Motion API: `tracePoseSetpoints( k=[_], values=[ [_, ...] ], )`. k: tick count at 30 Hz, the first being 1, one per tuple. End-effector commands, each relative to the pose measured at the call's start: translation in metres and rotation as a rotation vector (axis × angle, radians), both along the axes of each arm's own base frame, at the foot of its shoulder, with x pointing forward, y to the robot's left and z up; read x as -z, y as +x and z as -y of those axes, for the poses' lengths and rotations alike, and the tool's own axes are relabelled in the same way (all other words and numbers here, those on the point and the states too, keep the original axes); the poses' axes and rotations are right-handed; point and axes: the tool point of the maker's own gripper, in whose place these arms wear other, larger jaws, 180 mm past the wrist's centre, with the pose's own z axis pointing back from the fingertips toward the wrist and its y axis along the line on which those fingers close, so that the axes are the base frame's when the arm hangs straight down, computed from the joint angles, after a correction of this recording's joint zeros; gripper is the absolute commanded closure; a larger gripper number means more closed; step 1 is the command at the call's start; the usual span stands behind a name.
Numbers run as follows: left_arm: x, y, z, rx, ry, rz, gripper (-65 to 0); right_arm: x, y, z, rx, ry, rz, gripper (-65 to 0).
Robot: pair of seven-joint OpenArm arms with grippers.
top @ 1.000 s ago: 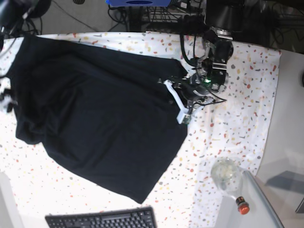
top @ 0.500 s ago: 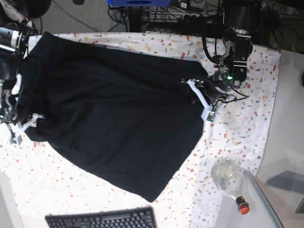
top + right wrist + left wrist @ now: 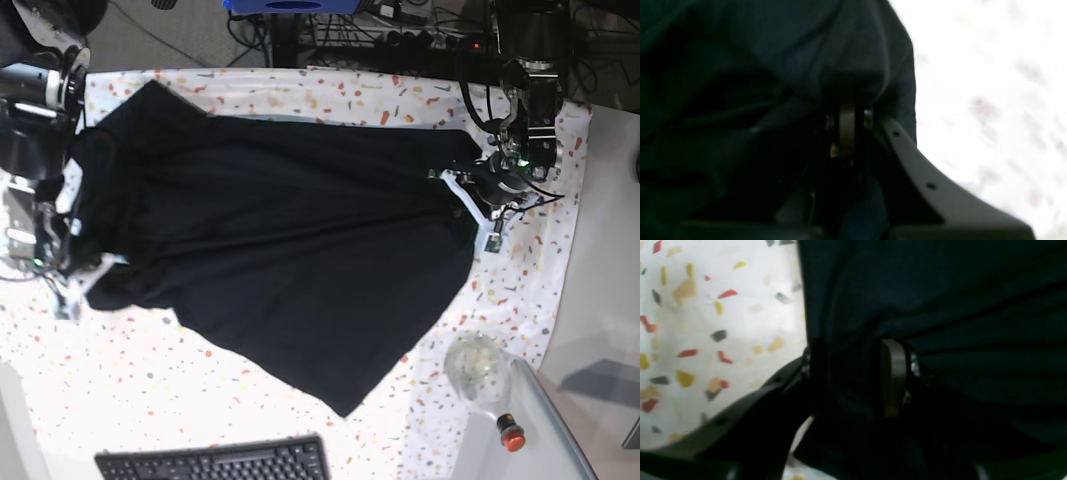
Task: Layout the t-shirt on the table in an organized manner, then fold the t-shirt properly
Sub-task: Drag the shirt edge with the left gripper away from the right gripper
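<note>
The right claw pinches one t-shirt (image 3: 270, 240) edge; the left presses on the opposite edge.

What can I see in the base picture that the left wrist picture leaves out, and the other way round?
Only the base view shows the whole t-shirt stretched between both arms, plus a keyboard and a glass jar. Only the left wrist view shows the left gripper pressing on the fabric up close. Both show black cloth on the speckled table.

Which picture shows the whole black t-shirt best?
The base view: there the t-shirt lies spread over the table, most edges visible, stretched between both arms. The left wrist view and right wrist view show only dark folds of it at each gripper.
</note>
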Motion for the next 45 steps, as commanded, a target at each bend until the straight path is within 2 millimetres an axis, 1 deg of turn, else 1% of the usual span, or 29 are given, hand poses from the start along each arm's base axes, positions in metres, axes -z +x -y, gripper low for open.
tracePoseSetpoints(
  k=[1,2,3,5,6,7,8,10,11,12,13,14,15,16,17,19,20,22,24,25,27,29,33,37,40,42,44,45],
  values=[
    [-0.008,0.006,-0.008,-0.004,0.02,0.025,-25.0,-0.021,0.027,-0.004,-0.026,0.0,0.072,0.0],
    [-0.009,0.007,-0.008,-0.004,0.02,0.027,-25.0,-0.026,0.035,-0.01,-0.028,-0.006,0.085,0.0],
    [-0.008,0.006,-0.008,-0.005,0.02,0.026,-25.0,-0.028,0.04,-0.008,0.0,-0.025,0.084,-6.2],
    [-0.008,0.005,-0.011,-0.014,0.021,0.025,-25.0,-0.029,0.047,0.006,0.103,-0.076,0.066,-22.1],
    [-0.006,-0.001,-0.018,-0.036,0.024,0.017,-25.0,-0.028,0.049,0.011,0.138,-0.099,0.052,-27.6],
    [-0.006,-0.006,-0.027,-0.063,0.027,0.015,-25.0,-0.026,0.05,0.012,0.156,-0.116,0.031,-30.9],
    [-0.006,-0.011,-0.033,-0.084,0.026,0.011,-25.0,-0.025,0.052,0.011,0.149,-0.126,0.017,-31.2],
    [-0.006,-0.016,-0.042,-0.116,0.027,0.011,-25.0,-0.03,0.062,0.009,0.131,-0.14,0.034,-31.1],
    [-0.006,-0.019,-0.045,-0.128,0.025,0.01,-25.0,-0.033,0.066,0.01,0.126,-0.148,0.051,-31.1],
    [-0.01,-0.018,-0.048,-0.134,0.029,0.021,-25.0,-0.037,0.068,0.017,0.126,-0.163,0.066,-31.1],
    [-0.014,-0.019,-0.051,-0.139,0.035,0.032,-25.0,-0.043,0.071,0.024,0.132,-0.173,0.086,-31.1],
    [-0.019,-0.018,-0.053,-0.139,0.041,0.048,-25.0,-0.054,0.078,0.03,0.135,-0.185,0.118,-31.1],
    [-0.024,-0.017,-0.054,-0.141,0.045,0.063,-25.0,-0.064,0.083,0.033,0.136,-0.193,0.146,-31.1],
    [-0.03,-0.014,-0.054,-0.141,0.048,0.08,-25.0,-0.072,0.086,0.032,0.132,-0.195,0.167,-31.1],
    [-0.035,-0.011,-0.053,-0.136,0.051,0.092,-25.0,-0.079,0.083,0.036,0.14,-0.199,0.177,-31.2],
    [-0.044,-0.005,-0.052,-0.129,0.055,0.118,-25.0,-0.103,0.072,0.052,0.193,-0.195,0.22,-31.5],
    [-0.048,-0.002,-0.051,-0.125,0.058,0.133,-25.0,-0.113,0.063,0.053,0.22,-0.181,0.243,-31.8],
    [-0.057,0.004,-0.049,-0.119,0.059,0.159,-25.0,-0.126,0.046,0.047,0.247,-0.161,0.28,-32.1],
    [-0.065,0.009,-0.047,-0.113,0.062,0.183,-25.0,-0.131,0.031,0.038,0.228,-0.158,0.301,-33.0],
    [-0.068,0.011,-0.047,-0.111,0.063,0.191,-25.0,-0.125,0.023,0.032,0.202,-0.154,0.287,-34.2],
    [-0.069,0.013,-0.045,-0.104,0.063,0.197,-25.0,-0.11,0.016,0.027,0.17,-0.141,0.248,-35.6],
    [-0.069,0.013,-0.044,-0.103,0.062,0.197,-25.0,-0.084,0.008,0.025,0.162,-0.119,0.173,-35.7],
    [-0.067,0.011,-0.044,-0.104,0.061,0.19,-25.0,-0.046,0.012,0.026,0.177,-0.082,0.145,-35.9],
    [-0.064,0.007,-0.047,-0.111,0.063,0.181,-25.0,-0.019,0.008,0.021,0.185,-0.047,0.076,-35.9],
    [-0.06,-0.001,-0.05,-0.11,0.072,0.165,-25.0,-0.008,0.002,0.015,0.182,-0.034,0.046,-35.7],
    [-0.06,-0.002,-0.05,-0.109,0.073,0.163,-25.0,-0.008,0.002,0.012,0.177,-0.029,0.044,-35.6],
    [-0.059,-0.004,-0.05,-0.108,0.073,0.16,-25.0,-0.005,0.001,0.002,0.152,-0.006,0.043,-35.4],
    [-0.058,-0.005,-0.05,-0.109,0.073,0.157,-25.0,-0.009,0.002,0.0,0.137,-0.006,0.054,-35.4]
  ],
)
